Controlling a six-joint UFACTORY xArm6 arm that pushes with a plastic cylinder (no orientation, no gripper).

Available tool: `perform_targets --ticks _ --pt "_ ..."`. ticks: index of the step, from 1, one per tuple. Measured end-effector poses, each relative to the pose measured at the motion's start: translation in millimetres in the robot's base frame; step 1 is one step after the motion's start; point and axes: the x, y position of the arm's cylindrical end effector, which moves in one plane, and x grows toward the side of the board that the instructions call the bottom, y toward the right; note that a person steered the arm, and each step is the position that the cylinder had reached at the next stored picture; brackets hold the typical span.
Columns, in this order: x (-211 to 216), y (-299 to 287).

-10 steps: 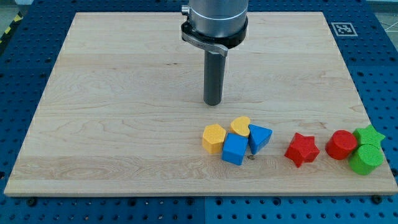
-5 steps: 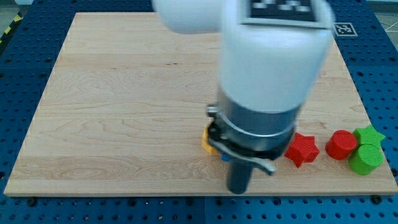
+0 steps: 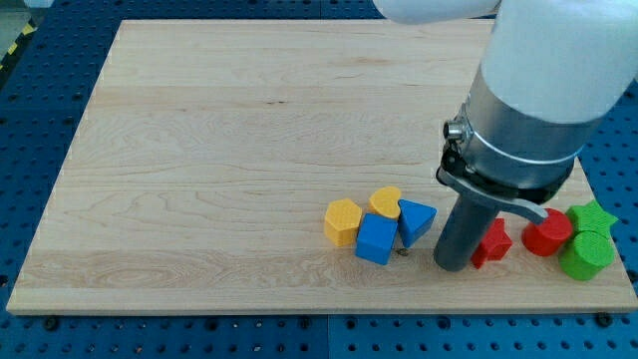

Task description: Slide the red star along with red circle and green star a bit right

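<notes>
My tip [image 3: 451, 265] rests on the board at the red star's [image 3: 492, 242] left side, touching or nearly touching it; the rod hides the star's left part. The red circle [image 3: 546, 233] lies just to the star's right, partly behind the arm's collar. The green star [image 3: 595, 216] sits at the board's right edge, right of the red circle.
A green cylinder [image 3: 585, 255] lies below the green star at the board's right edge. Left of my tip is a cluster: blue triangle [image 3: 416, 219], yellow heart [image 3: 385, 202], blue cube [image 3: 376, 239], yellow hexagon [image 3: 342, 221]. The wooden board [image 3: 199, 150] lies on a blue pegboard.
The arm swung from the board's middle down to the bottom edge, then right; my tip now stands against the red star's left side. The blocks have not visibly moved.
</notes>
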Motion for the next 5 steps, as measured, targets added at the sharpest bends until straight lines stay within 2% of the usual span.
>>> perform_targets --ticks 2,4,5 --pt "-25 7" --pt "-29 45" --pt "-29 46"
